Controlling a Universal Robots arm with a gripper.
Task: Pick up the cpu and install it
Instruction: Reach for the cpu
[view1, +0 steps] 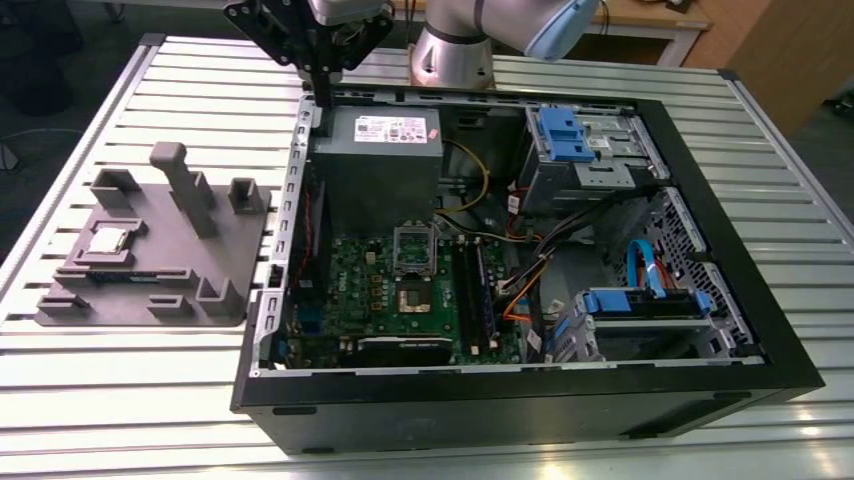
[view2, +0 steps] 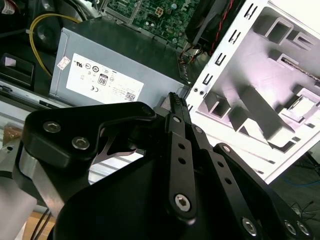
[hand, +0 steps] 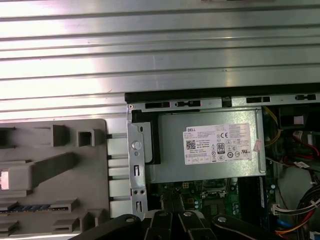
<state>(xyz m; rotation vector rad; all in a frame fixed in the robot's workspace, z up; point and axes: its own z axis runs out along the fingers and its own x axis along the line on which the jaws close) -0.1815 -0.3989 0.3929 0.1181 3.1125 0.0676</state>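
The small flat square silver-topped cpu (view1: 107, 241) is lying face up on the grey fixture plate (view1: 214, 262), sides parallel with its edges; the black gripper (view2: 174, 100), well apart, is holding its jaws closed on nothing

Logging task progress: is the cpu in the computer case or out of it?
Out: the cpu lies on the grey fixture plate, outside the case.

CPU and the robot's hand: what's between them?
In the exterior view, upright posts of the fixture plate and table slats separate cpu and hand.
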